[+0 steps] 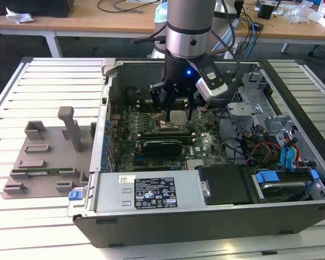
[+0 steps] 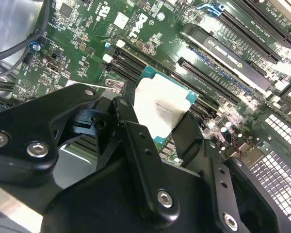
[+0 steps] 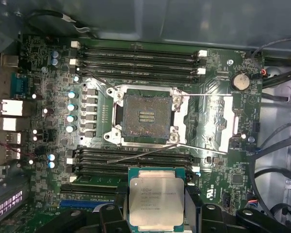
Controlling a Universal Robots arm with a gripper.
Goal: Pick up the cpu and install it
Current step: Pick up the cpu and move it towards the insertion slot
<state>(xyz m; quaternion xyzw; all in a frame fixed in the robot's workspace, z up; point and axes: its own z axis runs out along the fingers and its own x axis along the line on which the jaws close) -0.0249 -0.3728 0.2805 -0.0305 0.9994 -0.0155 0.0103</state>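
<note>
The cpu (image 3: 155, 201) is a flat silver-topped square with a thin green border, and my gripper (image 3: 155, 216) is shut on it by two opposite edges. It hangs above the green motherboard (image 3: 223, 97), off to one side of the open socket (image 3: 146, 118), whose bare contact field is exposed with the load plate (image 3: 211, 121) swung aside. In the second wrist view the cpu (image 2: 162, 109) sits between the black fingers (image 2: 128, 121). The exterior view shows the gripper (image 1: 177, 111) lowered inside the open computer case (image 1: 249, 216) with the cpu (image 1: 177, 117) under it.
A grey plastic holder tray (image 1: 43, 157) lies on the slatted table at the exterior view's left. Inside the case are memory slots (image 3: 136, 53), a black expansion card (image 1: 162, 146), a power supply (image 1: 151, 192), and drive cages with cables (image 1: 265, 141) at the right.
</note>
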